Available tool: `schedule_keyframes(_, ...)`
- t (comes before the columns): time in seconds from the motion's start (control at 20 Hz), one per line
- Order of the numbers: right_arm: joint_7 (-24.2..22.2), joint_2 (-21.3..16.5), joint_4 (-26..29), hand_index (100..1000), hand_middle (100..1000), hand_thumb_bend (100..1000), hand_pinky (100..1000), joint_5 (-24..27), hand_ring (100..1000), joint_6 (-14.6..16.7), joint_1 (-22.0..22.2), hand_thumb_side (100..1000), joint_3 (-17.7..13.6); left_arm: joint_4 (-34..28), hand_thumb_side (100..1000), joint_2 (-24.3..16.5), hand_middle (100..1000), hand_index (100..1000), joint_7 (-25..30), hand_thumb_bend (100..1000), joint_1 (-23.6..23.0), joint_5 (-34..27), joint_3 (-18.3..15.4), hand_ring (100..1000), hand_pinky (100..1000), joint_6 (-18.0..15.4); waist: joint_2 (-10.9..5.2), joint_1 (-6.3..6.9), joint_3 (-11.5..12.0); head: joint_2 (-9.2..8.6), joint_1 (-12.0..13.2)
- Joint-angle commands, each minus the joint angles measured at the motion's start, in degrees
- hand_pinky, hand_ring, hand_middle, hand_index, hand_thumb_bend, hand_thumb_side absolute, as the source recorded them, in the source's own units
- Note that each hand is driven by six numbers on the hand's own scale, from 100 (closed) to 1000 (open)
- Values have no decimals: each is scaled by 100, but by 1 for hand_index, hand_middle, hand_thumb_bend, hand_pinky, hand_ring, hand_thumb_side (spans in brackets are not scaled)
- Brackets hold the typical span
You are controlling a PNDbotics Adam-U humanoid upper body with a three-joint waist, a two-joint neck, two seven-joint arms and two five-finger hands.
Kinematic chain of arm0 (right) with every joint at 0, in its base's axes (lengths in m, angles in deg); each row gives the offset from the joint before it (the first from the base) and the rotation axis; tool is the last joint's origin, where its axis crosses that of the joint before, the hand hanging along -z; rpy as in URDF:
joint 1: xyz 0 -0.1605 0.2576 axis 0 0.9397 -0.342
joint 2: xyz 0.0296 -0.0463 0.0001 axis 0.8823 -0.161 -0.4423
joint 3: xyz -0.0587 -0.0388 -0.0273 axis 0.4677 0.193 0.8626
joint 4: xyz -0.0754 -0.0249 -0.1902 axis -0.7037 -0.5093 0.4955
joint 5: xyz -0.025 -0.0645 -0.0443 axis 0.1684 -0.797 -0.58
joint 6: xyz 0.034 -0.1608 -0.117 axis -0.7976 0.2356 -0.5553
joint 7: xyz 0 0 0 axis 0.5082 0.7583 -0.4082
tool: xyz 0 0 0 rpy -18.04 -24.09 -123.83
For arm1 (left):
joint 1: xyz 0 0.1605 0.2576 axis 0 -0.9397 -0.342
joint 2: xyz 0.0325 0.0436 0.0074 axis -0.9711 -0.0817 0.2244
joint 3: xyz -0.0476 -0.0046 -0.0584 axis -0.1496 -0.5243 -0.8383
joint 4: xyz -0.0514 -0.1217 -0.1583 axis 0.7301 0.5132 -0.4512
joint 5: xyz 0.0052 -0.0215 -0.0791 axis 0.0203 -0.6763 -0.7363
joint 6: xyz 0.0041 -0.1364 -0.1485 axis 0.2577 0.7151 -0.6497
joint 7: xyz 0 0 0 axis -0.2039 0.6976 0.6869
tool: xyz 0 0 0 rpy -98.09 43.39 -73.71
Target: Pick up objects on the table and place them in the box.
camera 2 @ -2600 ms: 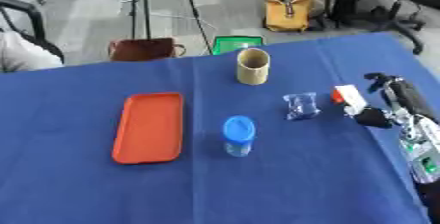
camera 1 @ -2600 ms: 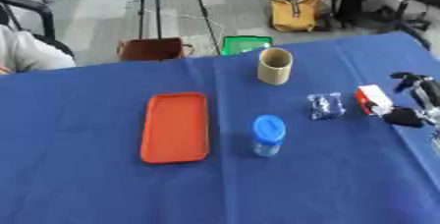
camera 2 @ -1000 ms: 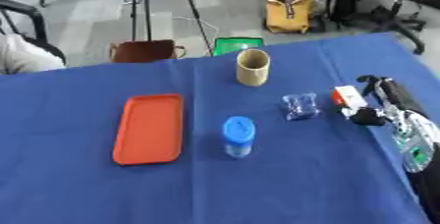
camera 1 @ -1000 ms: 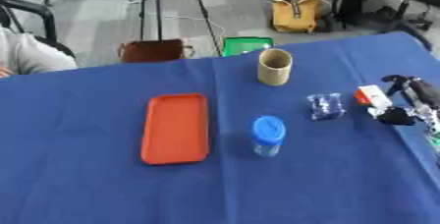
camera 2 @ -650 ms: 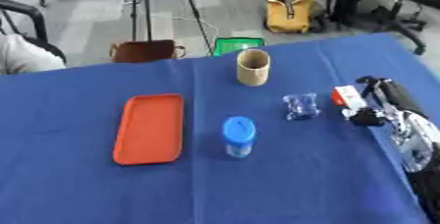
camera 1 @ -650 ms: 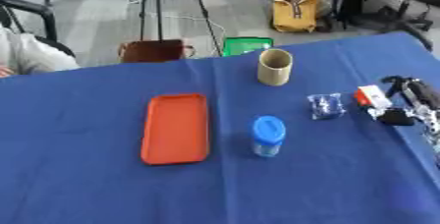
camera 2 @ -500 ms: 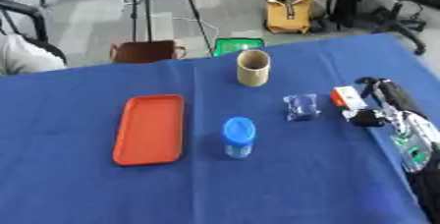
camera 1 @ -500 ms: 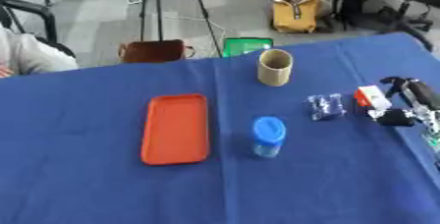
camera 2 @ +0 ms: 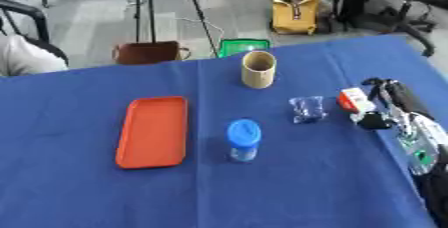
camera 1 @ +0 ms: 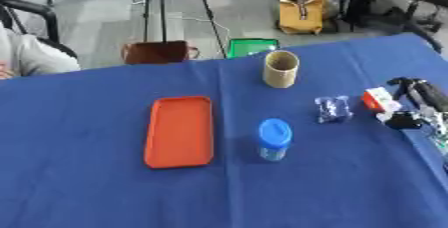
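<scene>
Right eye view, inspected at the right edge of the frame: my right hand (camera 2: pixel 385 103) reaches in over the blue table (camera 2: pixel 87 192). Its dark fingers are open at a small red and white block (camera 2: pixel 353 99), with a dark fingertip (camera 2: pixel 374 121) just below the block. I record the hand as open at that block. The silver and green forearm runs from the hand down toward the lower right corner.

My left hand shows in neither view.

Remaining items on the cloth, 4 in number:
- 1 small clear wrapped packet (camera 2: pixel 305 108), right of centre, just left of the block and apart from it.
- 1 tan open-topped cylinder cup (camera 2: pixel 258 69), upright, in the upper middle of the frame, near the far table edge.
- 1 clear jar with a blue lid (camera 2: pixel 243 139), upright, at centre frame, below the cup.
- 1 orange rectangular tray (camera 2: pixel 154 130), lying flat, left of centre, beside the jar and well apart from the block.

Beyond the far table edge, on the floor, stand a green bin (camera 2: pixel 242 46), a brown bag (camera 2: pixel 146 52) and a yellow bag (camera 2: pixel 298 16), all in the upper part of the frame.
</scene>
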Motion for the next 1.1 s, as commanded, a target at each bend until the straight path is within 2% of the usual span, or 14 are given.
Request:
schedule_keyframes(0.05, 113, -145, 81, 842, 537, 455, 850, -157, 773, -32, -96, 143, -9, -84, 886, -88, 664, 840, 13, 485, 45, -23, -23, 640, 425, -3, -51, -13, 8, -49, -13)
schedule_keyframes(0.3, 298, -126, 172, 830, 522, 436, 837, -183, 760, -52, -66, 108, -34, -85, 886, -86, 664, 840, 11, 485, 45, -25, -25, 640, 425, -3, -49, -17, 6, -54, -11)
schedule_keyframes(0.85, 536, -123, 499, 821, 511, 435, 826, -165, 748, -82, 14, 100, -62, -86, 887, -88, 664, 840, 8, 484, 44, -24, -25, 640, 425, -2, -50, -13, -12, -55, 0)
schedule_keyframes(0.9, 522, -123, 495, 828, 526, 470, 829, -164, 755, -71, 15, 145, -55, -88, 885, -89, 664, 840, 7, 484, 43, -24, -25, 641, 426, -3, -53, -9, -11, -56, -2)
schedule_keyframes(0.95, 504, -126, 488, 828, 532, 470, 832, -159, 760, -56, 14, 145, -51, -88, 885, -91, 664, 840, 6, 484, 42, -24, -26, 641, 426, -4, -55, -7, -11, -56, -3)
schedule_keyframes(1.0, 439, -130, 445, 857, 584, 510, 847, -144, 782, -21, 8, 214, -33, -89, 886, -92, 664, 840, 8, 483, 43, -25, -23, 641, 426, -5, -56, -3, -9, -58, -8)
schedule_keyframes(1.1, 222, -165, 298, 871, 621, 528, 859, -108, 798, 84, -37, 246, -4, -90, 886, -91, 664, 840, 14, 483, 45, -28, -17, 641, 426, -6, -58, 4, -3, -63, -16)
